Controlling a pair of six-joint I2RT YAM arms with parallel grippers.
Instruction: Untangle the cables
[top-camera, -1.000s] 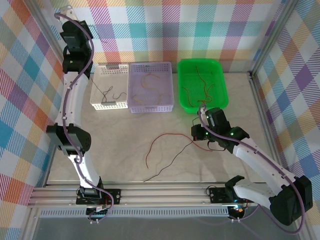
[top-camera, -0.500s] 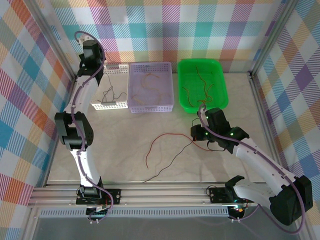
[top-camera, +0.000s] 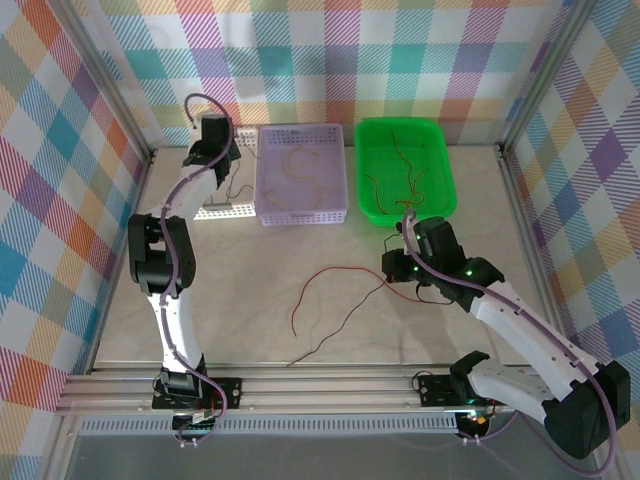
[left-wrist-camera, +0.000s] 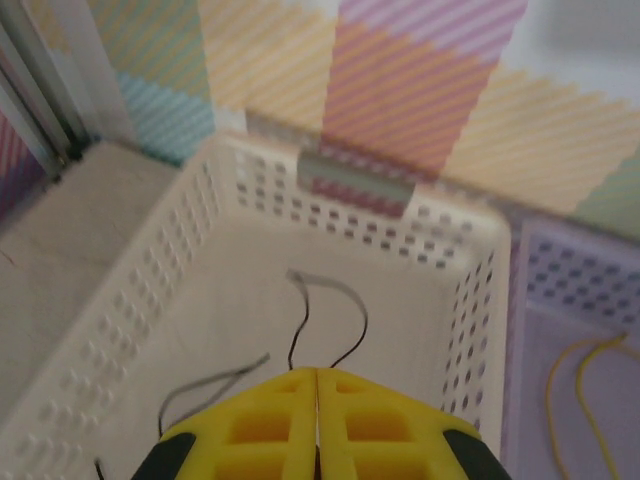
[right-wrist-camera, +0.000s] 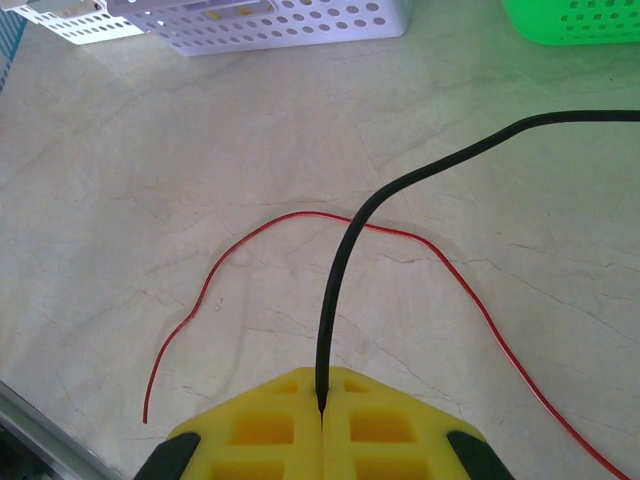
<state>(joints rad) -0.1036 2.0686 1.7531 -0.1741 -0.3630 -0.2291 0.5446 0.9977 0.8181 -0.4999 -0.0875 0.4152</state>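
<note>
Your left gripper (left-wrist-camera: 317, 378) hung over the white basket (left-wrist-camera: 470, 300), clenched on a black cable; black cables (left-wrist-camera: 300, 320) lay inside. The right gripper (right-wrist-camera: 322, 390) pinched a black cable (right-wrist-camera: 345, 260) crossing the red cable (right-wrist-camera: 300, 214) on the table (right-wrist-camera: 150, 150). Lift slowly so they part cleanly.

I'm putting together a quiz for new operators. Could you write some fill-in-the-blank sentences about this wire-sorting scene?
1. The held wire in the shut right gripper is ____.
2. The loose wire lying on the table is ____.
3. The left gripper hangs shut over the ____ basket.

Missing words: black; red; white.
</note>
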